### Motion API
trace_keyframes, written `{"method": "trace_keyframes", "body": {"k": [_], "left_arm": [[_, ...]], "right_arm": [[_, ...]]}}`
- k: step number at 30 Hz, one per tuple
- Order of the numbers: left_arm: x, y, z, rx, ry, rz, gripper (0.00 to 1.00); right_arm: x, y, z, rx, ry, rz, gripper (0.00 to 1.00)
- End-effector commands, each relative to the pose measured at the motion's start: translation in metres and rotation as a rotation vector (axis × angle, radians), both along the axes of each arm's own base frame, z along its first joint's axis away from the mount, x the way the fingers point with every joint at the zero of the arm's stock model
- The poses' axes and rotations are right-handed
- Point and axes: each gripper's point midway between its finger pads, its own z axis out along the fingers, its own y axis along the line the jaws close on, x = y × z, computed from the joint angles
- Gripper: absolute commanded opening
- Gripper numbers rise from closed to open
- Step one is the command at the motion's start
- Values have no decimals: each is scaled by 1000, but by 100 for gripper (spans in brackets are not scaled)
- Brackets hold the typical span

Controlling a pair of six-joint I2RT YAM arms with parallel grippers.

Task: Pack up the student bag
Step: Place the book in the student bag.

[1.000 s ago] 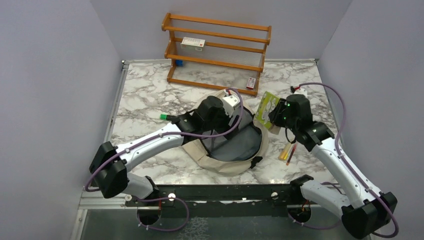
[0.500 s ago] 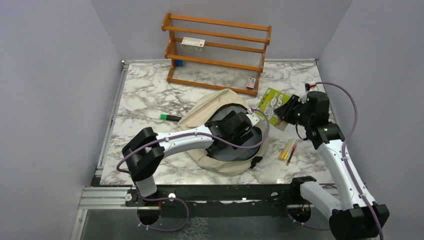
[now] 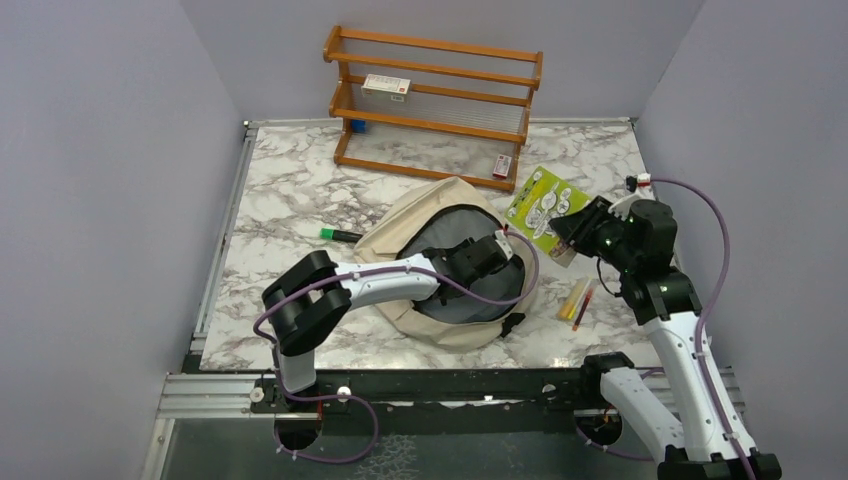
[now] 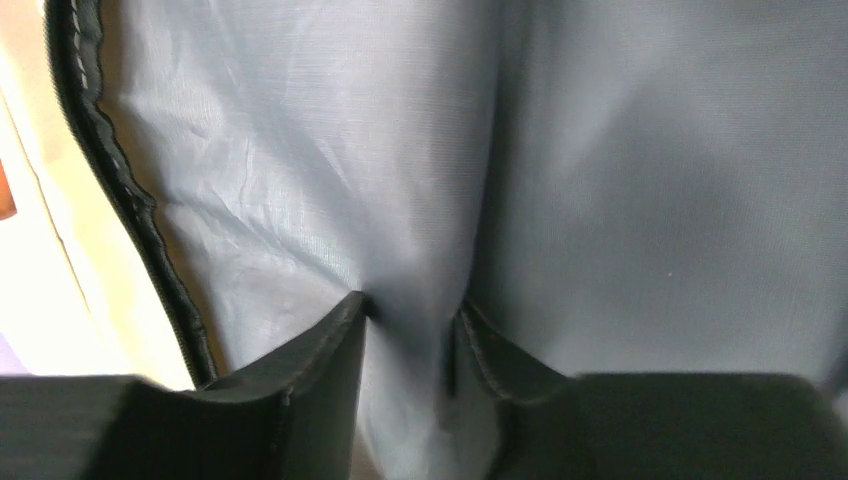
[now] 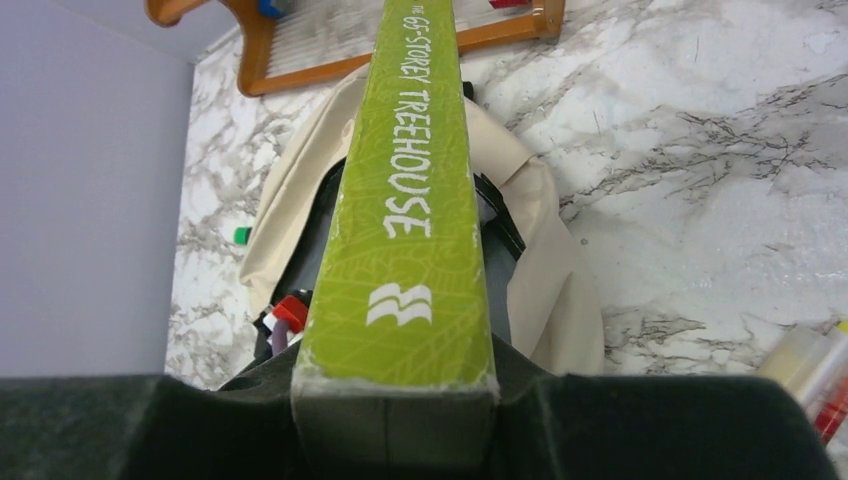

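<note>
The student bag lies open in the middle of the marble table, beige outside with grey lining. My left gripper reaches inside it. In the left wrist view a fold of grey lining is pinched between the left gripper's two dark fingers, next to the black zip edge. My right gripper hovers right of the bag, shut on a green book. In the right wrist view the book's spine runs out from the gripper over the bag.
A wooden rack with small boxes stands at the back. A green-capped marker lies left of the bag. Yellow and red pens lie to the bag's right, below the right gripper. Grey walls close in both sides.
My left arm has pushed deeper into the bag and its jaws have narrowed onto the lining. The right arm has risen a little, carrying the book.
</note>
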Motion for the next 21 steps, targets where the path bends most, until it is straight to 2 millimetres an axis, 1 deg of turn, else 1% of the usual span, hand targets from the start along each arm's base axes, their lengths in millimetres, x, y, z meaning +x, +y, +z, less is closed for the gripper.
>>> {"method": "trace_keyframes", "body": {"k": [1,4,7,9,12,16,21], "left_arm": [[6,2,7,27,-33,3,28],[6,-1,11,6,-26,0,16],[10,-2,19,-27,-27,10,1],[14,-4,28,-69,-23,22,0],[20,-9,47,-160,-8,35,0],[32,-15,77,-291,12,52,0],[46,-18,110,-395,23,67,0]], "right_arm": [[3,-5,31,80,-100,-73,1],[0,-7,31,119,-83,-110,0],[-5,-5,31,156,-55,-118,0],[-9,-3,29,177,-30,-115,0],[-17,1,30,197,-16,-98,1],[-27,5,30,217,1,-77,1],[-39,12,19,225,53,-32,1]]}}
